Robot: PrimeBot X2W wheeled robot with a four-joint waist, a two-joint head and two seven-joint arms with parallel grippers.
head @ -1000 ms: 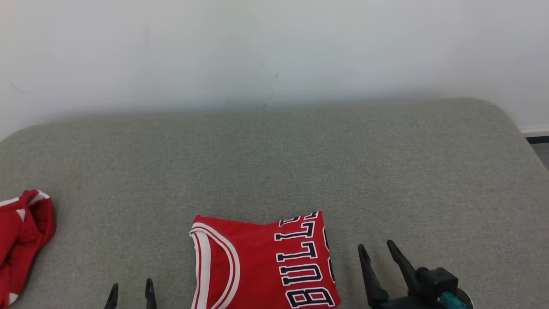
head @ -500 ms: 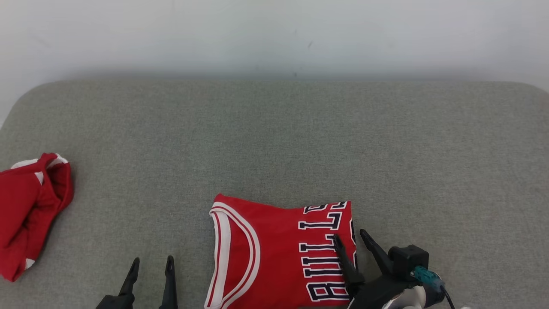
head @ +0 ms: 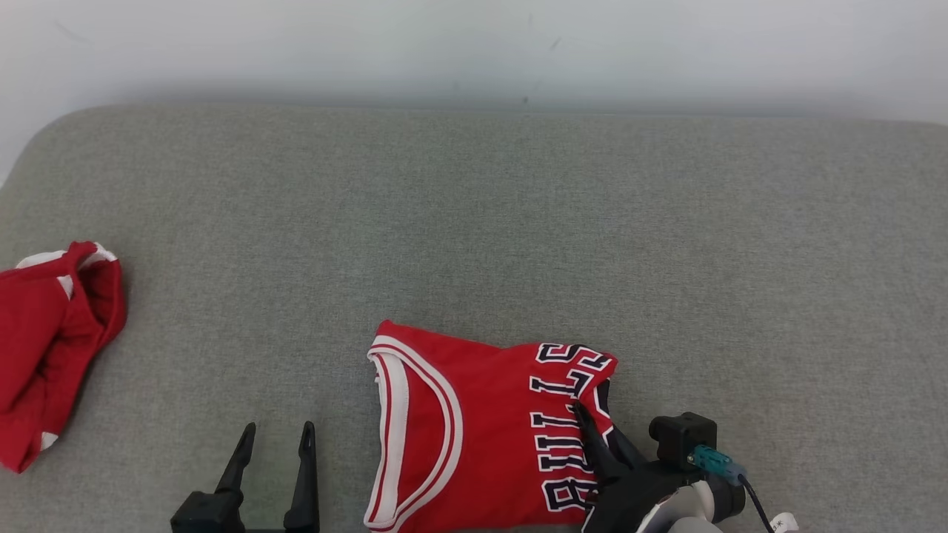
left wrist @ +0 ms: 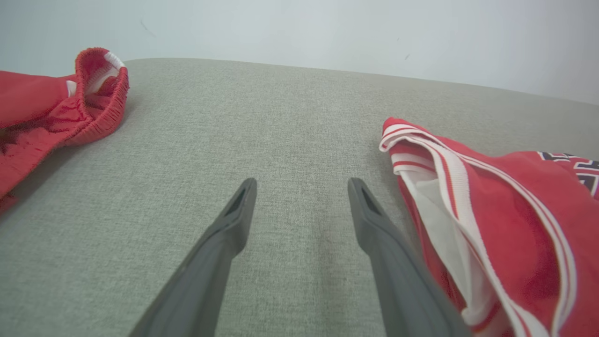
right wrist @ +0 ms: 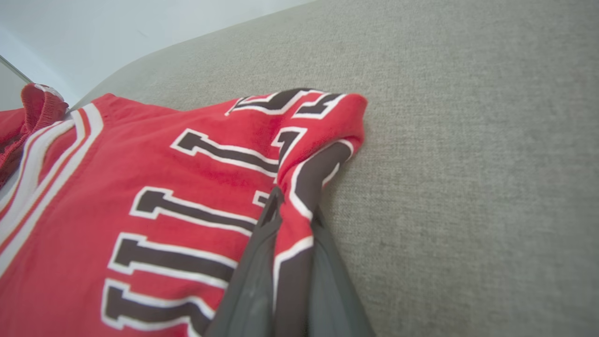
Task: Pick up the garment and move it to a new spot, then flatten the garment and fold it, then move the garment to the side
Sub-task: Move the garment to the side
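A folded red jersey [head: 474,437] with white trim and dark lettering lies on the grey cushion near the front edge. My right gripper [head: 592,426] is shut on the jersey's right edge, and the cloth there is bunched up a little; in the right wrist view the red cloth [right wrist: 295,206] is pinched between the two dark fingers [right wrist: 255,262]. To the left of the jersey my left gripper [head: 275,437] stands open over bare cushion; in the left wrist view the gripper [left wrist: 302,187] has nothing between its fingers, with the jersey's collar [left wrist: 435,187] just to its right.
A second red garment [head: 44,348] with white trim lies crumpled at the cushion's left edge, also in the left wrist view [left wrist: 51,112]. The grey cushion [head: 518,222] stretches wide behind and to the right. A pale wall [head: 474,44] rises behind it.
The camera has tilted down. My right gripper moved left onto the jersey's right edge and shut on it, bunching the cloth. The left gripper stays open.
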